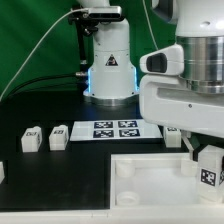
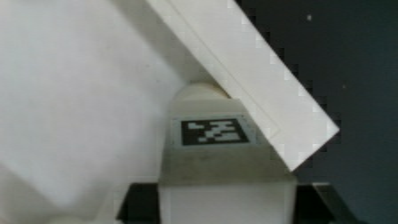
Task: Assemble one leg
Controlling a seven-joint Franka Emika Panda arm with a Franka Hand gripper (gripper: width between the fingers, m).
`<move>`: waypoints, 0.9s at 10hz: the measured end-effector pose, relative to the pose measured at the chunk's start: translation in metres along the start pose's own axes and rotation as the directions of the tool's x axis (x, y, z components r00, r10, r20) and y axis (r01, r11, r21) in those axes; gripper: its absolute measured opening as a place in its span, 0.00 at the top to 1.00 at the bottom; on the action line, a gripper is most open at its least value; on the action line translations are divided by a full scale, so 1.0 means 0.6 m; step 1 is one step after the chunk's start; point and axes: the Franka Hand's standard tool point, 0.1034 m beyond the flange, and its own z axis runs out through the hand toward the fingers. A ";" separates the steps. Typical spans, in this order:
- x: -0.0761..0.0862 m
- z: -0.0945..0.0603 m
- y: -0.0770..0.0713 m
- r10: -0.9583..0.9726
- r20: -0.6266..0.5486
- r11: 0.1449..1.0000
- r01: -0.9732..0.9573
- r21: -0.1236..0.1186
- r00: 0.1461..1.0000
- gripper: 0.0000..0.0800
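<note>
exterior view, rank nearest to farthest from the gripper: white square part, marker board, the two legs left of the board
1. white square part, right under the gripper and its held leg
2. marker board, mid-table
3. near leg, just off the board on the exterior view's left
4. far leg, further left

At the lower right of the frame, the hand (image 1: 204,152) holds a small white plastic leg block (image 1: 209,172) with a square marker, over the large white square part (image 1: 140,182). Two matching blocks (image 1: 30,138) stand at middle left on the black bench (image 1: 60,195), near the marker board (image 1: 108,130).
</note>
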 end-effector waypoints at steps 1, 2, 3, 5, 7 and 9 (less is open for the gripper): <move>0.002 0.001 0.003 0.179 0.023 0.984 -0.179 0.017 0.984 0.63; 0.002 0.000 0.004 0.335 0.045 0.941 -0.336 0.023 0.941 0.63; 0.000 0.000 0.002 0.435 0.061 0.899 -0.437 0.021 0.898 0.63; -0.003 0.001 0.002 0.495 0.064 0.868 -0.497 0.015 0.867 0.60; -0.003 0.002 0.002 0.440 0.063 0.897 -0.442 0.018 0.896 0.31; -0.004 0.008 0.003 0.177 0.051 0.983 -0.179 0.033 0.983 0.22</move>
